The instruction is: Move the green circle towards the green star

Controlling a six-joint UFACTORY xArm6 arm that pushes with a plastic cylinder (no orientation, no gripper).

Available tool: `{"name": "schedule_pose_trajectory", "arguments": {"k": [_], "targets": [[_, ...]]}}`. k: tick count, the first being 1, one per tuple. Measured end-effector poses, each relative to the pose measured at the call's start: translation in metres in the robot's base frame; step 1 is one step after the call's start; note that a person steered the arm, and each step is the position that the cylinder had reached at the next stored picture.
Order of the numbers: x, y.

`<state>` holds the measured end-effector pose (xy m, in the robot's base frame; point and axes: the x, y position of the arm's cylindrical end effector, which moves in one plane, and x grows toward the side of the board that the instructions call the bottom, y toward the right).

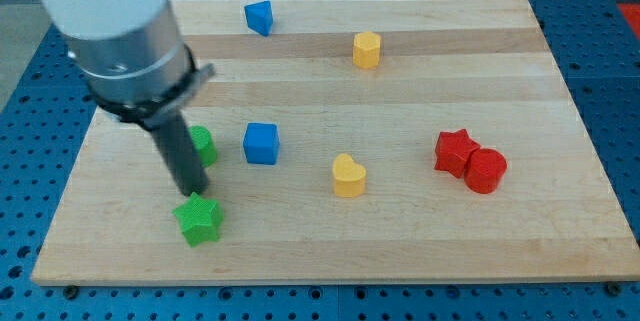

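Observation:
The green circle (204,145) lies at the view's left, partly hidden behind my dark rod. The green star (198,219) lies just below it, a short gap apart. My tip (192,193) rests between the two, at the star's top edge and just below the circle's lower left side.
A blue cube (261,143) sits right of the green circle. A yellow heart (348,175) lies mid-board. A red star (455,151) and red cylinder (486,170) touch at the right. A blue block (259,16) and yellow hexagon (367,49) lie near the top. The wooden board (420,251) ends near the star.

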<state>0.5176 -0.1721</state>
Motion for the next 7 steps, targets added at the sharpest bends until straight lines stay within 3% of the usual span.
{"name": "schedule_pose_trajectory", "arguments": {"k": [2, 3, 7], "targets": [[-0.009, -0.036], [-0.074, -0.027], [-0.071, 0.012]]}}
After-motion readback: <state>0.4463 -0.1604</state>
